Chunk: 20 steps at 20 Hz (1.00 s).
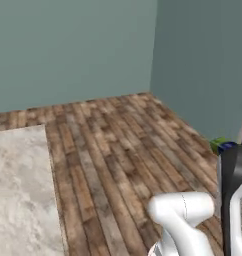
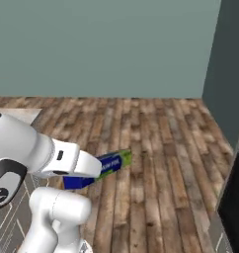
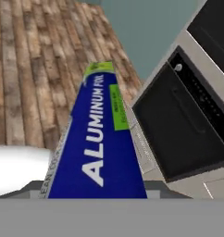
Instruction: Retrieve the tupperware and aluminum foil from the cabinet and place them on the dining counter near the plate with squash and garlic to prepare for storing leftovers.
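Observation:
The aluminum foil [image 3: 100,143] is a long dark blue carton with a green end, and it runs up the hand view from the bottom edge, hiding the fingertips. In the right base view my gripper [image 2: 92,170] is shut on the aluminum foil [image 2: 111,164], which juts out level above the wooden floor. Its green end [image 1: 218,144] also pokes out beside the arm in the left base view. The dining counter [image 1: 18,190] shows its pale marbled top at the lower left. The tupperware, the cabinet and the plate are out of view.
Teal walls [image 1: 73,45] meet in a corner ahead over a wooden plank floor [image 1: 118,150]. A black oven front [image 3: 178,125] set in a pale cabinet run lies close on the right, also seen as a dark appliance [image 2: 235,197].

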Motion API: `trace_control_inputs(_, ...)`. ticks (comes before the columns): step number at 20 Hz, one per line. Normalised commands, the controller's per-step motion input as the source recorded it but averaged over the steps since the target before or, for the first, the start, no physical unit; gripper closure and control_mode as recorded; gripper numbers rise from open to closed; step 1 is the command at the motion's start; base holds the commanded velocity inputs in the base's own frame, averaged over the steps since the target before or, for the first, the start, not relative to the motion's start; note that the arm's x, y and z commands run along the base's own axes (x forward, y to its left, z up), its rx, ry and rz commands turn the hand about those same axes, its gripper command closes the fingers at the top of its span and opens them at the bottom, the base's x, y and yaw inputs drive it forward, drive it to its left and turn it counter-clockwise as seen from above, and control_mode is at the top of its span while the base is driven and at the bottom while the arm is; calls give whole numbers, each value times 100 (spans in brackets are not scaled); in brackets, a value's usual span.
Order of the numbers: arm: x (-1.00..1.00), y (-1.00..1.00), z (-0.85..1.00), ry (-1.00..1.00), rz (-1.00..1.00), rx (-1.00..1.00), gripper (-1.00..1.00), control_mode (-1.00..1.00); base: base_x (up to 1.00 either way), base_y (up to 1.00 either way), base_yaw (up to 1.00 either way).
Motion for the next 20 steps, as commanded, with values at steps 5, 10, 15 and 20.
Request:
trace_control_inputs(5, 0, 0, 0, 0, 0, 0, 100, 100, 87, 0, 68)
trace_control_inputs(10, 0, 0, 0, 0, 0, 0, 100, 100, 100, -4, 71)
trace_control_inputs(15, 0, 0, 0, 0, 0, 0, 100, 100, 94, -9, 72)
trace_control_inputs(20, 0, 0, 0, 0, 0, 0, 100, 100, 73, -21, 72)
